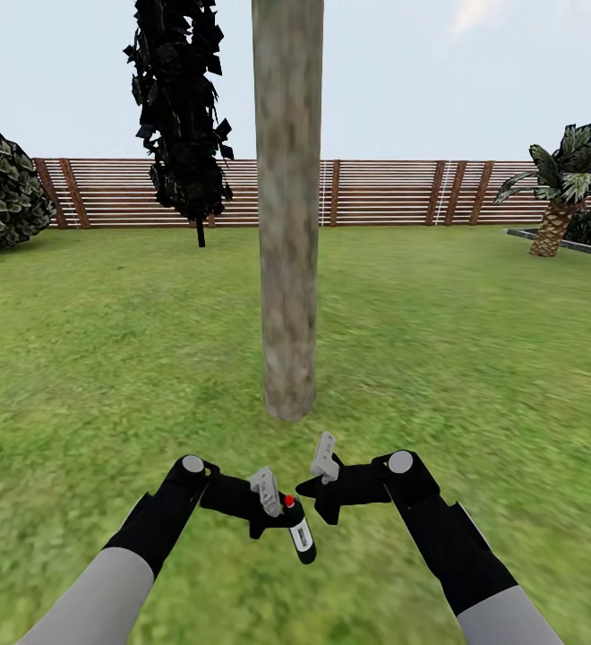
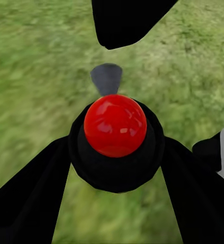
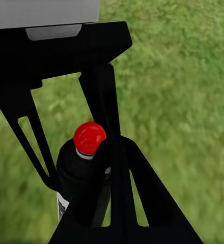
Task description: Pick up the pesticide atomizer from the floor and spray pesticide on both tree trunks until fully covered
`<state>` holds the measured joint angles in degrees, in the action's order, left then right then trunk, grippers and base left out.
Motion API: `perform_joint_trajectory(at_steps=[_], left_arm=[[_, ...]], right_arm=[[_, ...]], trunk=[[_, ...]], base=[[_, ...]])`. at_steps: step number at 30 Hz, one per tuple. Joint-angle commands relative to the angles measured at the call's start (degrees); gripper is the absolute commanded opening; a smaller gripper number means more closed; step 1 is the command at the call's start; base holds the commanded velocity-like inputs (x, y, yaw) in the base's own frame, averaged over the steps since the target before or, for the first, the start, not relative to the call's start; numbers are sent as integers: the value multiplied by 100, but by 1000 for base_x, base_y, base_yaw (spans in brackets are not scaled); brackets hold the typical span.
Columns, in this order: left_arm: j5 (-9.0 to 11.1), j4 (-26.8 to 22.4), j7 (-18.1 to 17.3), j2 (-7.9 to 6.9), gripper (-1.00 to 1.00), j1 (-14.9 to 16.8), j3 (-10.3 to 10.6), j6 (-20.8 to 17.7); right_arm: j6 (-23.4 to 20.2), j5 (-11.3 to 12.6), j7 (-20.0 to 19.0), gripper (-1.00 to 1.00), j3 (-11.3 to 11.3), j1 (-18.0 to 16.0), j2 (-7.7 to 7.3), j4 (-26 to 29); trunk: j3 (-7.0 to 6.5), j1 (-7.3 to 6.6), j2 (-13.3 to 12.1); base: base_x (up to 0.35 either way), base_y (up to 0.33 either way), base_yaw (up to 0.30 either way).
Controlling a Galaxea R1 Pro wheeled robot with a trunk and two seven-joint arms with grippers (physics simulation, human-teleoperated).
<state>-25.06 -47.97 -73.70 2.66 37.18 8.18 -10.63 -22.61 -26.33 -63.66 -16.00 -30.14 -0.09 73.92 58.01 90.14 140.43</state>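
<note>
The left hand (image 1: 276, 511) is gripping the pesticide atomizer (image 1: 297, 528) near the tree trunk (image 1: 287, 269); the right hand (image 1: 324, 459) is shut. No spraying yet.

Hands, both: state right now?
Left hand: shut on the pesticide atomizer, fingers on either side of its black body below the red cap.
Right hand: shut, holding nothing visible.

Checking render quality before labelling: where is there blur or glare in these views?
Head view: grass smeared, tree trunk bark soft. Left wrist view: glossy highlights on the atomizer's red cap, lawn behind blurred. Right wrist view: grass blurred too.
</note>
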Motion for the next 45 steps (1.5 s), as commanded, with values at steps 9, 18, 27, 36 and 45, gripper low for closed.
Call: perform_joint_trajectory(at_steps=[9, 18, 27, 36, 45], left_arm=[[1, -2, -4, 7, -100, 2, -2, -1], [1, 2, 4, 14, -100, 26, -9, -1], [1, 6, 5, 40, -100, 27, -9, -1], [9, 0, 5, 42, -100, 28, -9, -1], [3, 8, 5, 38, -100, 35, -11, 9]], right_arm=[[1, 5, 0, -100, 0, -1, 0, 0], [1, 4, -2, -100, -2, -1, 0, 24], [2, 4, -2, -100, -4, -1, 0, 26], [2, 5, -3, -100, -7, 2, 0, 26], [2, 3, -1, -100, -9, -1, -4, 28]], trunk=[[0, 0, 0], [0, 0, 0], [0, 0, 0], [0, 0, 0], [0, 0, 0]], base=[[0, 0, 0], [0, 0, 0], [0, 0, 0], [0, 0, 0], [0, 0, 0]])
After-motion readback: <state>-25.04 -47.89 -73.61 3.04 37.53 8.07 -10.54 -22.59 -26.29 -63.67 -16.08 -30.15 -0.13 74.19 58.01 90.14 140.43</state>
